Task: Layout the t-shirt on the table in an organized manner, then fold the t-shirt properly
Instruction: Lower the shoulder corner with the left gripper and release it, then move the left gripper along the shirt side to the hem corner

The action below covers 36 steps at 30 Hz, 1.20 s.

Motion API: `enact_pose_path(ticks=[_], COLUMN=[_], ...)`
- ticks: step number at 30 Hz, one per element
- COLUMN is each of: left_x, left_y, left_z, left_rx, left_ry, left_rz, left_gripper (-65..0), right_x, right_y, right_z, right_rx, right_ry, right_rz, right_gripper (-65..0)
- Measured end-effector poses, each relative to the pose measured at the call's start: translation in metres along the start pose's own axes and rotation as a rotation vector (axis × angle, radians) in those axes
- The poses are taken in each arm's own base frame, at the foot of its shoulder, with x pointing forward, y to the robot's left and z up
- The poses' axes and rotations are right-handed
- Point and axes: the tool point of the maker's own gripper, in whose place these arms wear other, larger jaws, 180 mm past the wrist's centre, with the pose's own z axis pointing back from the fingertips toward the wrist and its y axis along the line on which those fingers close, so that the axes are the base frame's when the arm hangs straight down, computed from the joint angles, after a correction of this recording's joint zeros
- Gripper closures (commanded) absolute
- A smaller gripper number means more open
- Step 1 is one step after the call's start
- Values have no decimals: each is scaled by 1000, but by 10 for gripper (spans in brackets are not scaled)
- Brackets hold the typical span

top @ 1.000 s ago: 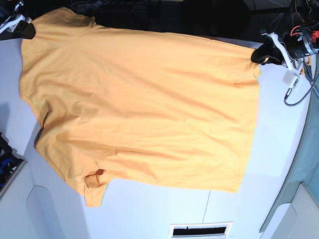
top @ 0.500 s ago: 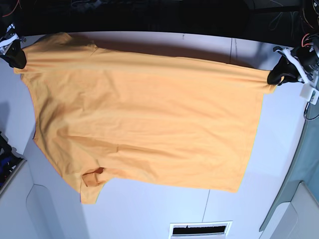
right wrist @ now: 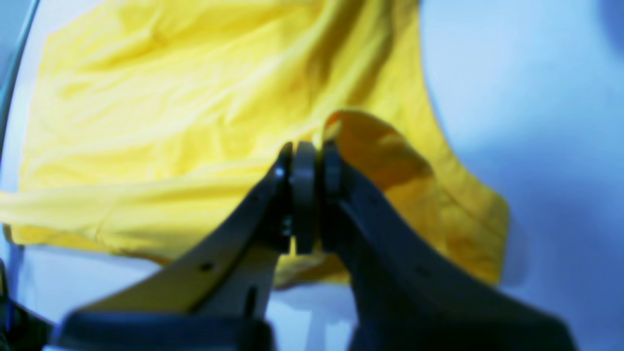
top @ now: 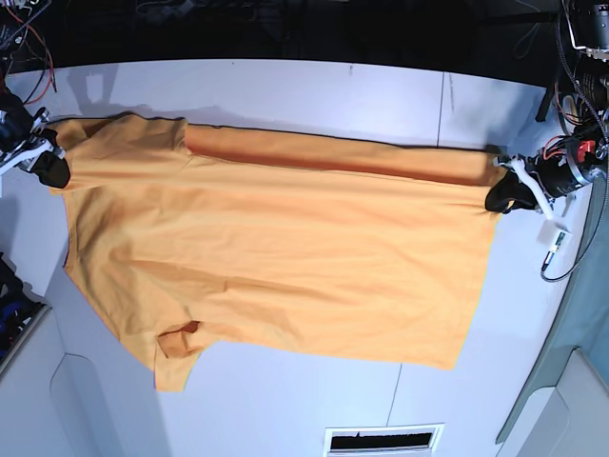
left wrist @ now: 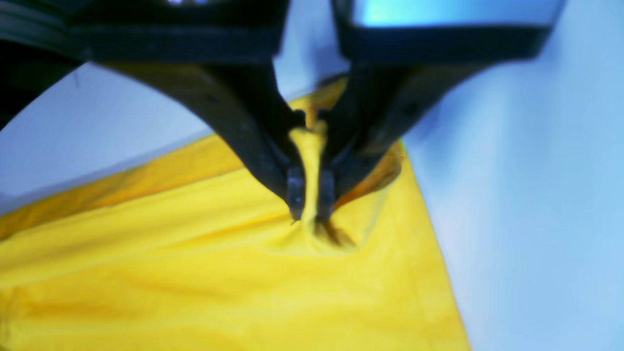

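**both sets of fingers pinched on the shirt's far corners**

the fingers (left wrist: 296,187) of the left gripper (left wrist: 311,204) are closed to a narrow slot, with a bunched ridge of yellow cloth squeezed up between their small grey pads. the black, matte, curved finger arms taper down to those pads, and the fabric puckers into short radiating creases right under the tips. the right gripper (right wrist: 304,195) is also clamped shut: its rounded dark pads press flat together on a thin edge of the same cloth, and a loop of fabric with a hemmed, curved rim stands up just beside them.

the t-shirt (top: 276,257) is soft, plain orange-yellow knit with a dull surface and shallow wrinkles running along its length. in the base view it lies spread across the table (top: 285,90), stretched between the two grippers: the left gripper (top: 501,198) holds one corner at the view's right, the right gripper (top: 49,169) holds the sleeve-side corner at the view's left. along the far edge a strip of cloth is folded over, showing a darker orange band. the near sleeve lies flat with a small turned-back flap at its opening. no lettering is visible on the side facing up.

the table is smooth, matte white, crossed by a thin dark seam. a grey-green panel (top: 582,314) borders it at the right edge, and a white slotted vent (top: 383,440) sits near the bottom.
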Motion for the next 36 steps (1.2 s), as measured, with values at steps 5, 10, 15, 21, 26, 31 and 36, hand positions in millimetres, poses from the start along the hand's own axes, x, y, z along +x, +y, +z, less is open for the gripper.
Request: enact_pose_path(ticks=[5, 10, 15, 21, 26, 31, 36], left_x=[-9, -10, -16, -21, -31, -50, -57], left_y=[-3, -6, -14, -11, 1, -2, 1], left_z=[-16, -17, -11, 15, 27, 19, 9], left_rx=[-3, -9, -76, -99, -62, -20, 1], left_ry=[32, 27, 74, 14, -17, 4, -9], left_rz=[-39, -32, 66, 190, 243, 228, 256], left_gripper=[-26, -237, -264, -268, -413, -418, -418], right_x=[-2, -19, -5, -9, -35, -55, -51], right_y=[-2, -3, -19, -63, -81, -88, -75], right_z=[-21, -28, -12, 37, 53, 44, 15], right_rx=[6, -5, -50, -173, -242, -239, -175], right_ry=[20, 77, 32, -28, -12, 5, -3], right_rz=[-37, -25, -50, -126, -149, -221, -261], right_gripper=[0, -331, -342, -343, -350, -412, -412])
